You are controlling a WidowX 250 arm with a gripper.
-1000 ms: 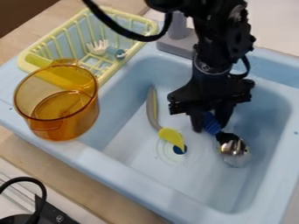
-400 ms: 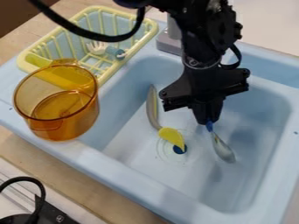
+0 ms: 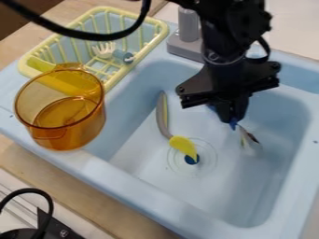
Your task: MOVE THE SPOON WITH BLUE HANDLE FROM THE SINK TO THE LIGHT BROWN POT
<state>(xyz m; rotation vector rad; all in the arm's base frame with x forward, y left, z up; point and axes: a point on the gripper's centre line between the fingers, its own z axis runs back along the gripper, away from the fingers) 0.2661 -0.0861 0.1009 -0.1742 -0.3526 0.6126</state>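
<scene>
- Hand (image 3: 233, 119) and spoon (image 3: 251, 142): shifted together toward the upper right of the view since the earlier frame.
- Hand state: fingers nearly closed, gripping the blue handle (image 3: 233, 125).
- Spoon position: within the outline of the sink (image 3: 128, 179), slanted, bowl lower right of the fingertips.
- Light brown pot (image 3: 90, 128): upright at the sink's left edge in the view.
- Yellow-ended utensil (image 3: 183, 145): in the basin, beside the drain.

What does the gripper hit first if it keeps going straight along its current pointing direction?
Likely the floor of the sink; the spoon in the gripper would probably touch down first. The yellow-headed utensil looks off that line. Remaining gap unclear from this angle.
</scene>
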